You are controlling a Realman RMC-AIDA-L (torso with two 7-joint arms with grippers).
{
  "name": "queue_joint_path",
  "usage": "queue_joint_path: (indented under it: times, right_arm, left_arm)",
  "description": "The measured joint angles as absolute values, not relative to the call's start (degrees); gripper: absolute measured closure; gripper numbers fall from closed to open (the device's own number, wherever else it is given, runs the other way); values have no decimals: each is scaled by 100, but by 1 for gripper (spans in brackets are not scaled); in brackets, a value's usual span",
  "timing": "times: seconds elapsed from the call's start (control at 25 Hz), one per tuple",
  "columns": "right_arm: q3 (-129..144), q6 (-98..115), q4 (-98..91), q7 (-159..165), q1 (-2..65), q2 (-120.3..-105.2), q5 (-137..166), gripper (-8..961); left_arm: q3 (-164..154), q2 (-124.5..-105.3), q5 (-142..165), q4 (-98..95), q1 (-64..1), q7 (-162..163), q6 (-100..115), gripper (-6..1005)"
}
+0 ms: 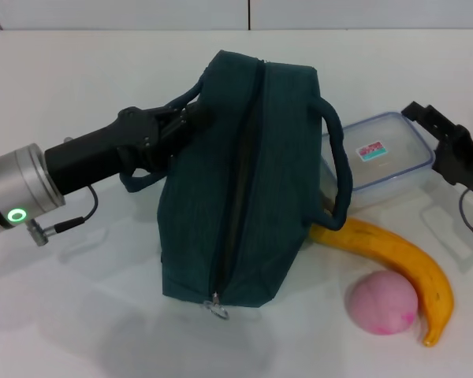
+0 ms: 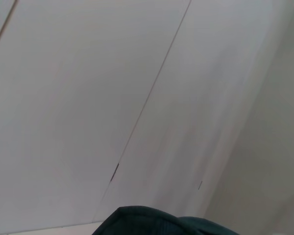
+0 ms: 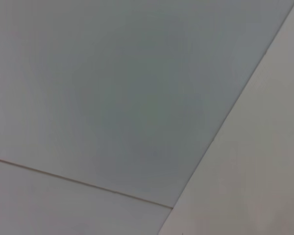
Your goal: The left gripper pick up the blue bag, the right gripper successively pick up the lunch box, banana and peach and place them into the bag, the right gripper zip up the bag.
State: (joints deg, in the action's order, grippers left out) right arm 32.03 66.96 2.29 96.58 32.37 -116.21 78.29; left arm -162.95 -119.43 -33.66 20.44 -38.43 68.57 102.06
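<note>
The blue bag (image 1: 244, 181) stands mid-surface, zip open, lunch box (image 1: 382, 157) just beside it. The left gripper (image 1: 191, 120) meets its near handle (fingers' state: cannot tell); lift gently, keeping the top upward. The right gripper (image 1: 426, 120) waits at the box.

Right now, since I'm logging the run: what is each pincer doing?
Left pincer: at the bag's handle; open or closed cannot be told.
Right pincer: beside the lunch box, holding nothing; open or closed cannot be told.
</note>
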Motion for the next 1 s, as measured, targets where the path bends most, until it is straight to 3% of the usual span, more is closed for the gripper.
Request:
queue_joint_path:
  times: [0.6, 0.8, 1.0]
  right_arm:
    - [3120, 6648, 289, 9673, 3402, -11618, 7780, 227]
    - [3120, 6630, 290, 9671, 3418, -11618, 7773, 456]
    - [3120, 6599, 267, 9663, 3419, -11618, 7771, 600]
  left_arm:
    - [-16295, -11952, -3386, 2039, -3882, 6706, 10177, 961]
    - [-16289, -11953, -3453, 2039, -3892, 6703, 10161, 961]
    - [-16286, -11953, -3470, 2038, -3894, 6697, 10151, 961]
